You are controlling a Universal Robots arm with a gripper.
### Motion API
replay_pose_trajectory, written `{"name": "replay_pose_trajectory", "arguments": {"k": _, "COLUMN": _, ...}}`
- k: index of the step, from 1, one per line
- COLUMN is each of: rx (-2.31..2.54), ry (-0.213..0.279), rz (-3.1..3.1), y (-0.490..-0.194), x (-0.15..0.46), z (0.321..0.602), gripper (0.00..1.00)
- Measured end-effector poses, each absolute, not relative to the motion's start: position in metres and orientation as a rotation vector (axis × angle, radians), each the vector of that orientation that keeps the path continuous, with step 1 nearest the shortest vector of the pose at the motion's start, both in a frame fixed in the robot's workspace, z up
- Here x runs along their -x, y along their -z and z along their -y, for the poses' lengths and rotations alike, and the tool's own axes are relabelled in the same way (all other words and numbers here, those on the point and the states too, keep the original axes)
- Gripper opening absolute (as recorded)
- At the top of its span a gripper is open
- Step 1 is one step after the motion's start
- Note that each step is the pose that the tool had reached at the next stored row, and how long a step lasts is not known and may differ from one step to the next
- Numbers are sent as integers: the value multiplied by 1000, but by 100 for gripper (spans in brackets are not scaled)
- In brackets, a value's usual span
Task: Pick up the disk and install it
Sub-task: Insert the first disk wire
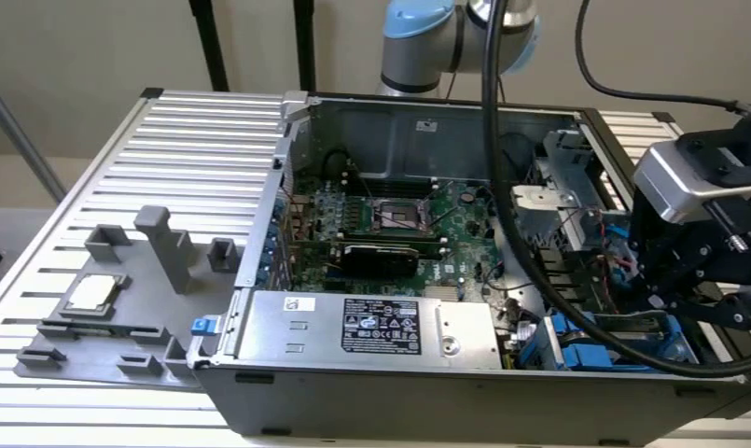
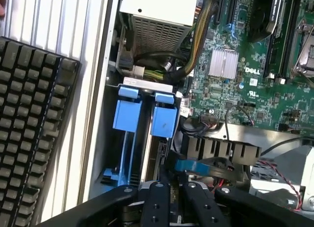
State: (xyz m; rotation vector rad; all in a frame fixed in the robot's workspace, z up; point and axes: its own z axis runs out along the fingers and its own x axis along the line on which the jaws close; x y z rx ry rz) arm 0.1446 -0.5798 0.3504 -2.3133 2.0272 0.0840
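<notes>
Presently the gripper hangs over the corner of the open case on the exterior view's right, directly above the drive bay. It is most likely placed there because that bay is where the disk belongs. The wrist view shows that the gripper is closed, and it has hold of nothing.

The disk appears to stand on edge in the bay, with the blue tab of its carrier turned up toward the wrist camera. A second blue carrier stands just beside it, nearer the case wall. The edge-on pose suits the bay, since a drive would slide down between the rails and leave only the tab to grip or press. How deep the disk sits, and whether it is fully home, cannot be told.

The case lies flat on the slatted table with its side panel off, so the motherboard faces up and the arm can reach in from above. The power supply runs along the near wall, next to the bay. A thick black cable drapes from the arm across the board to the wrist, probably slack so the wrist can turn freely.

On the exterior view's left, well apart from the case, a grey fixture holds a small square chip, seemingly as a staging place for parts. A keyboard lies on the table just outside the wall by the bay.
</notes>
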Motion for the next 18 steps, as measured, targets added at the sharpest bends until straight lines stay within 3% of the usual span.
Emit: {"name": "replay_pose_trajectory", "arguments": {"k": 18, "rx": 2198, "ry": 9, "rz": -2135, "y": -349, "x": -139, "z": 580, "gripper": 0}}
